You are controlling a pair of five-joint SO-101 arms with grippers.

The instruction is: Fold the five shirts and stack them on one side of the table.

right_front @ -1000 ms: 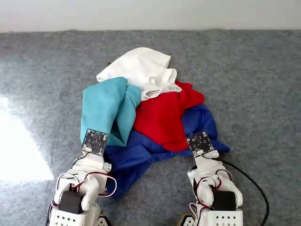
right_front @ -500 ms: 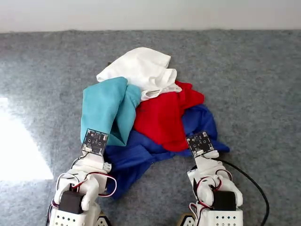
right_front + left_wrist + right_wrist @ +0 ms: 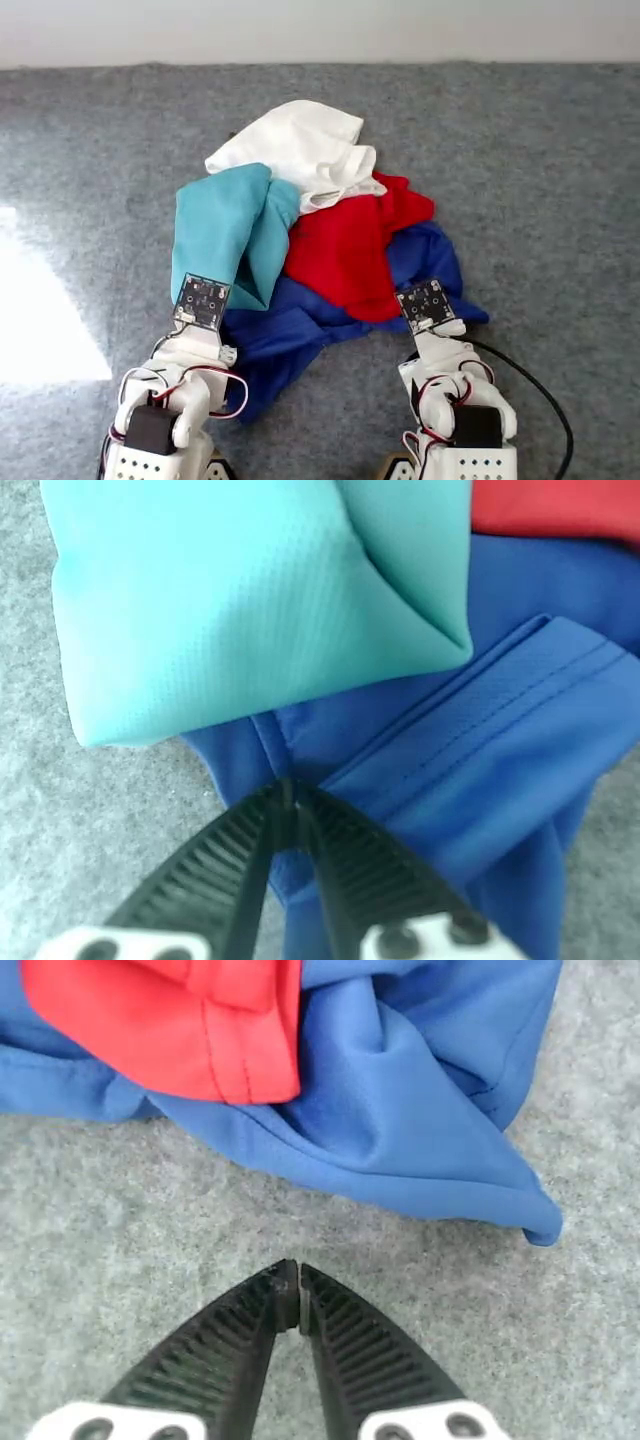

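A heap of shirts lies mid-table: a white shirt [image 3: 300, 148] at the back, a teal shirt [image 3: 225, 232] on the left, a red shirt [image 3: 350, 245] in the middle, and a blue shirt [image 3: 300, 325] underneath. My left gripper [image 3: 289, 798] is shut with nothing in it, its tips over the blue shirt [image 3: 480, 750] just below the teal shirt [image 3: 240, 610]. My right gripper [image 3: 292, 1285] is also shut and empty, above bare table, short of the blue shirt [image 3: 400, 1120] and red shirt [image 3: 190, 1020].
The grey table [image 3: 540, 170] has free room all around the heap, on the left, right and back. A bright patch of light [image 3: 45, 320] falls on the left side. A black cable [image 3: 535, 390] trails by the right arm's base.
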